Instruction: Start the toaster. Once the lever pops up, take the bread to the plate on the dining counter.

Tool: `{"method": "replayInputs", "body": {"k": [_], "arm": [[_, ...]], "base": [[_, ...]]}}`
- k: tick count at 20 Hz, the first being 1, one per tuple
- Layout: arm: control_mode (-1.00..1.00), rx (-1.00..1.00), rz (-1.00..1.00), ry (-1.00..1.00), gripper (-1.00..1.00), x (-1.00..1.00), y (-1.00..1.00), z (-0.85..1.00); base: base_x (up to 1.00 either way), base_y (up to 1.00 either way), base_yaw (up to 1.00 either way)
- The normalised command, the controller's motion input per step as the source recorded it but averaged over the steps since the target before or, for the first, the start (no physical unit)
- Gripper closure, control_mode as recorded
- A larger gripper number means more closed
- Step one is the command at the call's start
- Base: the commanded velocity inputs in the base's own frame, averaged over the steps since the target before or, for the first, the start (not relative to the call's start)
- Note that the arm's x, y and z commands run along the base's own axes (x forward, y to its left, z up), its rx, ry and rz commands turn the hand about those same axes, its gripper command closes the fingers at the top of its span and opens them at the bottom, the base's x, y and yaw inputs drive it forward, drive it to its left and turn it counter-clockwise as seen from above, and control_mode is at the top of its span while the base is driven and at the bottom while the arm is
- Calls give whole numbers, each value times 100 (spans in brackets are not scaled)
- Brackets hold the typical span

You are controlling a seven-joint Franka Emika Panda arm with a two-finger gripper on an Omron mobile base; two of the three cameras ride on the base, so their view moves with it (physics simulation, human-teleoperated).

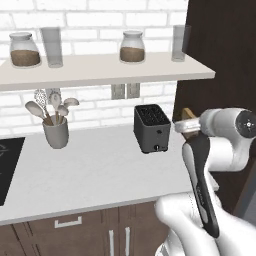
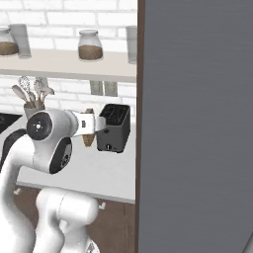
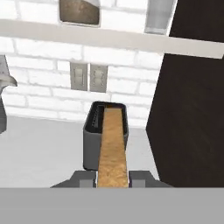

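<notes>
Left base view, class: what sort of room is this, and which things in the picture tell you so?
Most likely a kitchen. A dark toaster stands on a pale worktop against a white brick wall, a grey cup of wooden utensils sits to its left, and storage jars line the shelf above.

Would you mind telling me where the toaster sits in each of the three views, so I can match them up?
Left base view: toaster right of centre on the worktop, left of the gripper.
Right base view: toaster at centre, against the dark panel's edge.
Hand view: toaster at lower centre, partly behind the bread.
Shared landmark: the wall outlets just above it.
</notes>
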Motion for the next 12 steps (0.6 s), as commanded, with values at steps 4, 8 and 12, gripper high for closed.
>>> {"method": "replayInputs", "body": {"k": [4, 8, 12], "arm": [[-100, -4, 0, 28, 100, -80, 12, -6], [-100, -18, 0, 13, 100, -30, 41, -18], [-100, -17, 0, 8, 100, -16, 33, -14]], "base": [[0, 0, 0], [0, 0, 0], [0, 0, 0]]}}
